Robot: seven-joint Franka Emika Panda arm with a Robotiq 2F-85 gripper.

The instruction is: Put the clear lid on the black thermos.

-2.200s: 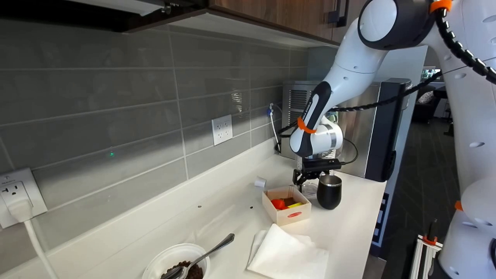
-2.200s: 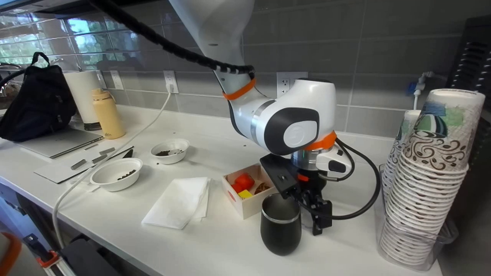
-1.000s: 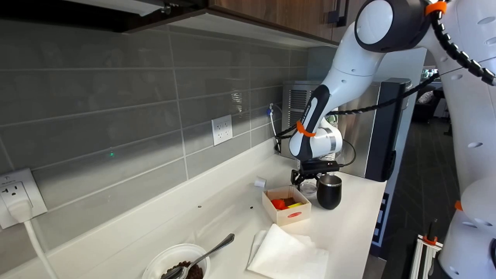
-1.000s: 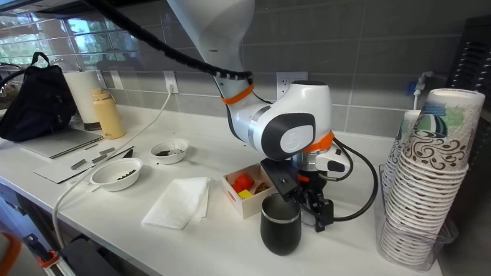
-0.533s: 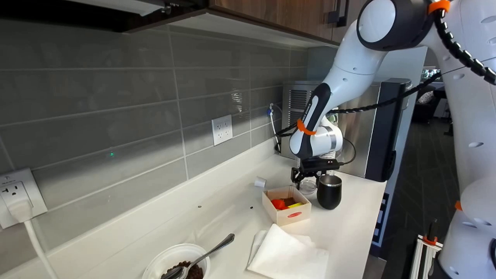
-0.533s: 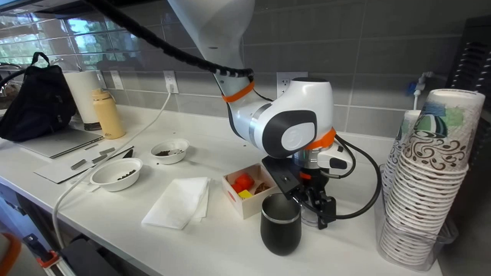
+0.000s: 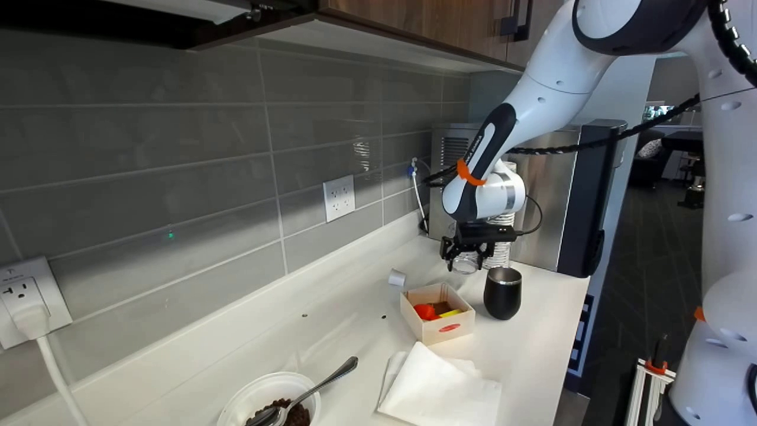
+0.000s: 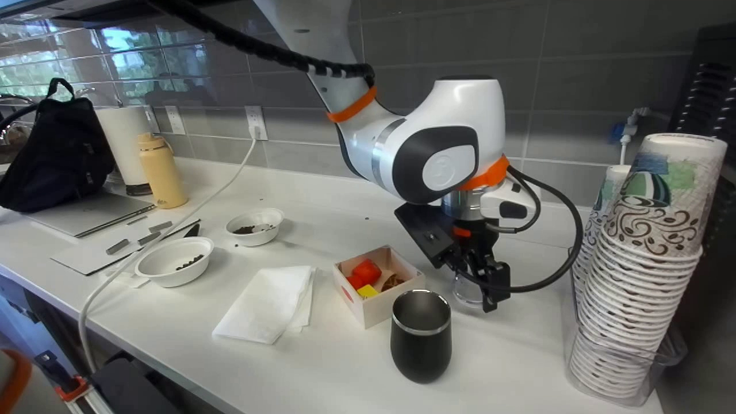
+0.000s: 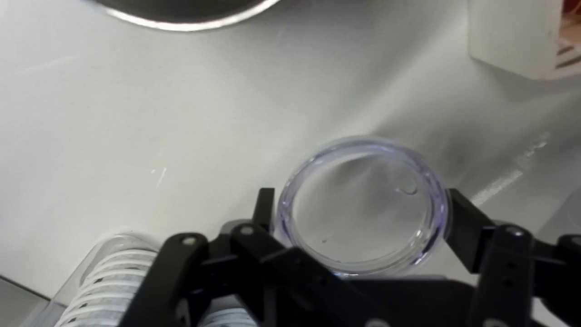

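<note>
Low in the wrist view, right of centre, the claw (image 9: 361, 212) pinches the clear lid (image 9: 363, 206) by opposite sides of its rim, above the tabletop (image 8: 506, 368). Just right of lower centre in an exterior view, the black thermos (image 8: 421, 352) stands upright near the pale box (image 8: 375, 310), which holds a red item (image 8: 367, 271).

Near the black thermos (image 8: 421, 351), the gripper (image 7: 465, 264) hides part of the clear lid (image 8: 467, 294) from me; well apart from that thermos, a dark speck (image 7: 384, 317) is too small to name.
</note>
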